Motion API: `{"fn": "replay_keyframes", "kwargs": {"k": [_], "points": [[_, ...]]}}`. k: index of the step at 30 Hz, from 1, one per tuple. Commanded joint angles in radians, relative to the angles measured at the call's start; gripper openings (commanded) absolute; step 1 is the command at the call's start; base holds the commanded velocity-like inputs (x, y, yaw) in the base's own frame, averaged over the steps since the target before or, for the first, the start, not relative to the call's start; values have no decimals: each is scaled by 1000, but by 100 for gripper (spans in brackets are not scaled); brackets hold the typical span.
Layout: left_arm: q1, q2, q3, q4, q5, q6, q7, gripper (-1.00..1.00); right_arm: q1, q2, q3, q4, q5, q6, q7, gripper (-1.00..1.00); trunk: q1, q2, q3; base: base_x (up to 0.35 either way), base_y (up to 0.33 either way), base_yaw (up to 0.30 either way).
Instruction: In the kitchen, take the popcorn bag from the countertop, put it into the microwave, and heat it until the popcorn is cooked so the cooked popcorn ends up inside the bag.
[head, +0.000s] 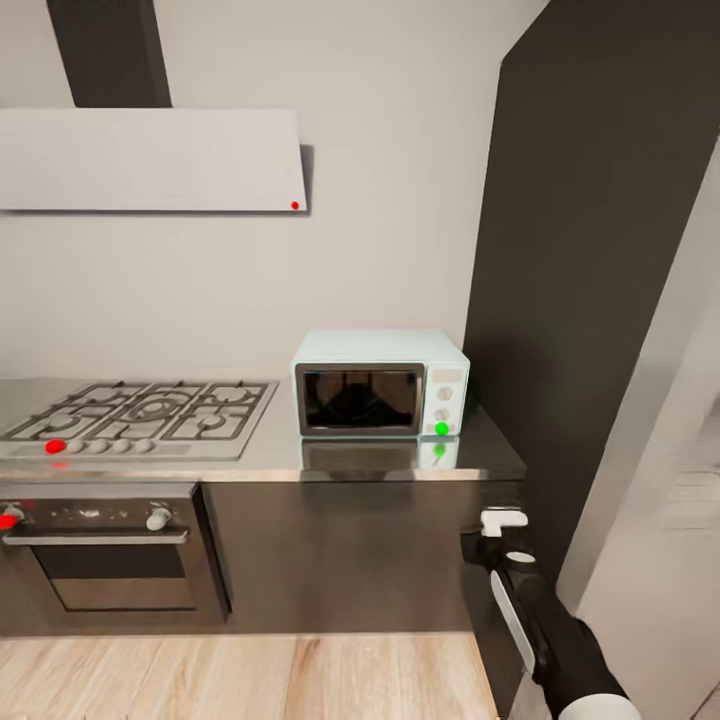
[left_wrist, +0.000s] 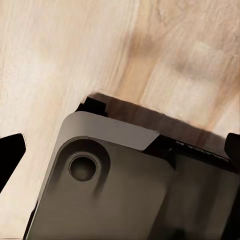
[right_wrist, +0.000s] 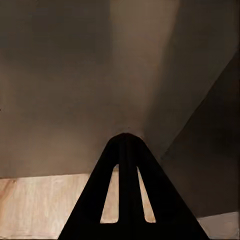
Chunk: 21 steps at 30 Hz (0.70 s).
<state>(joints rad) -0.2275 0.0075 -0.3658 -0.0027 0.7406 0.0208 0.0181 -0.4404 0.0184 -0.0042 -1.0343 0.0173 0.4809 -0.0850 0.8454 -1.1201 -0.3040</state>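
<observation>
While the mint-blue microwave (head: 379, 383) sat door-shut at the steel countertop's (head: 390, 462) three-o'clock end, green dot lit, likely mid-heating, the right gripper (right_wrist: 126, 145) hung low at five o'clock, fingers pressed together; the left pincer's state I could not tell.

Pale wall (head: 400, 200), wood floor (head: 250, 680), tall dark cabinet (head: 590, 250).

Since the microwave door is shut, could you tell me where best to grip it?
Probably the right edge of the microwave door, beside the knob panel, from the front: it faces the robot squarely; a handle is too small to tell.
</observation>
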Motion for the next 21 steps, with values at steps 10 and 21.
{"fn": "replay_keyframes", "kwargs": {"k": [10,21], "points": [[-1,0,-8,0,8,2,2,100,0,-6,5,995,6,-424,-3,-100,-1,-1,-1,-98,0,0],[-1,0,-8,0,8,2,2,100,135,-7,6,1068,65,-474,57,-100,-1,-1,-1,0,0,0]]}}
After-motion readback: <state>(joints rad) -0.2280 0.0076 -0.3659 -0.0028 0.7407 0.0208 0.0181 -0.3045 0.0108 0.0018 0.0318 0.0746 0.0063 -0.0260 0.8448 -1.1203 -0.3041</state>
